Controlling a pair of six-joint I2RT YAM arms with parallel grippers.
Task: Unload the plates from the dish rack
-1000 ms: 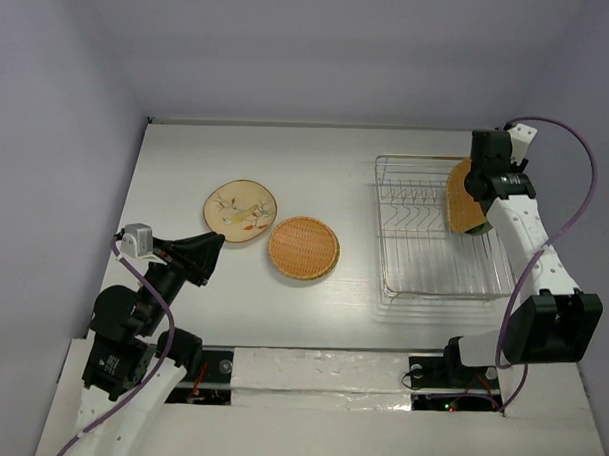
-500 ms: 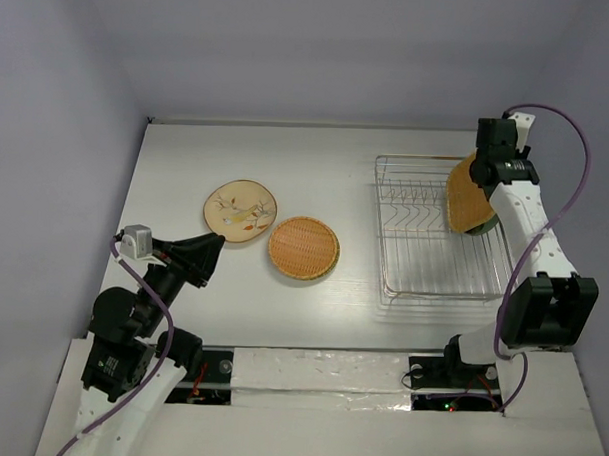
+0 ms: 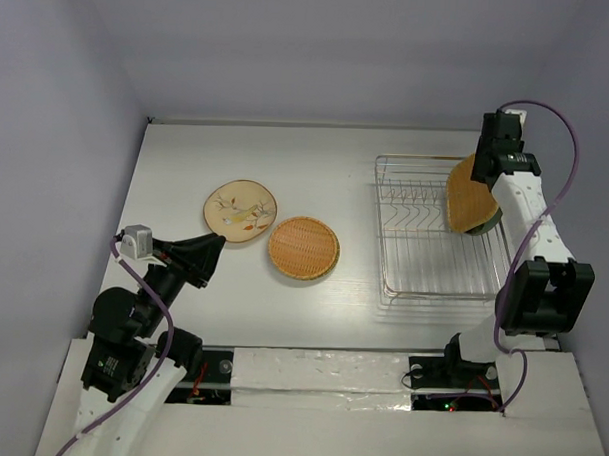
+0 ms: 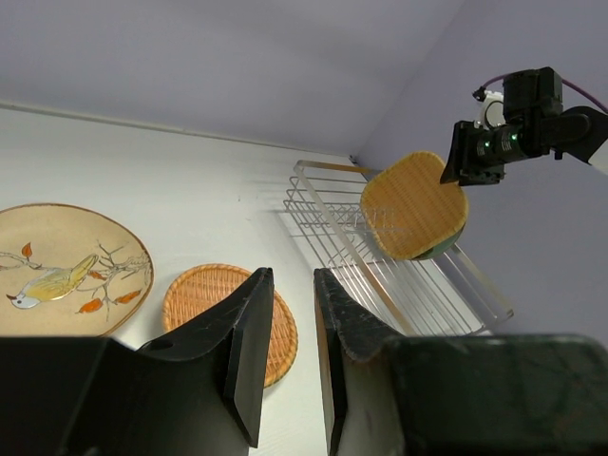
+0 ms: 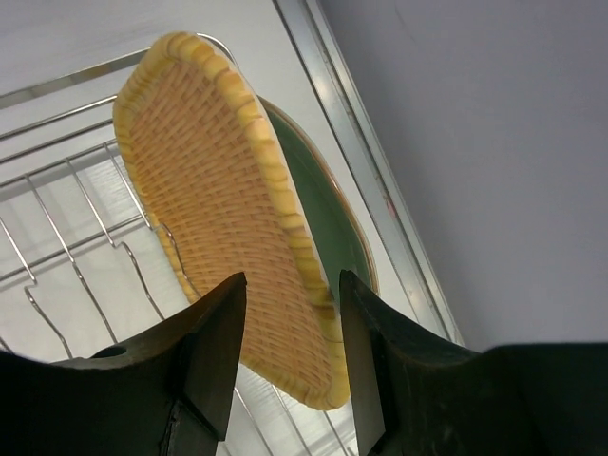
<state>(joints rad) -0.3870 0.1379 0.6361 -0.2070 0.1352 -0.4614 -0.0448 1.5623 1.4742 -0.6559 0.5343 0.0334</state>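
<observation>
The rounded-square orange-yellow wicker plate (image 3: 468, 202) stands on its edge at the right end of the silver wire dish rack (image 3: 423, 277). Its woven face looks to the left, toward the free prongs, and its long axis goes from the far side of the rack to the near side, with the top leaning a little. Just behind it, on the right, a pale green round plate (image 5: 328, 204) stands the same way, mostly covered by the wicker one. The right end effector (image 5: 292, 285) is at the far top edge of the wicker plate with its fingers apart and the plate's rim between them; I cannot tell if they touch it. On the white worktop (image 3: 317, 168), well apart from the rack on the left, a cream round plate with a bird and leaf pattern (image 3: 241, 211) lies flat, and a round orange wicker plate (image 3: 303, 248) lies just beside it. The left end effector (image 4: 293, 285) hangs over the worktop near these two plates, with only a narrow gap between its fingers and nothing held.
</observation>
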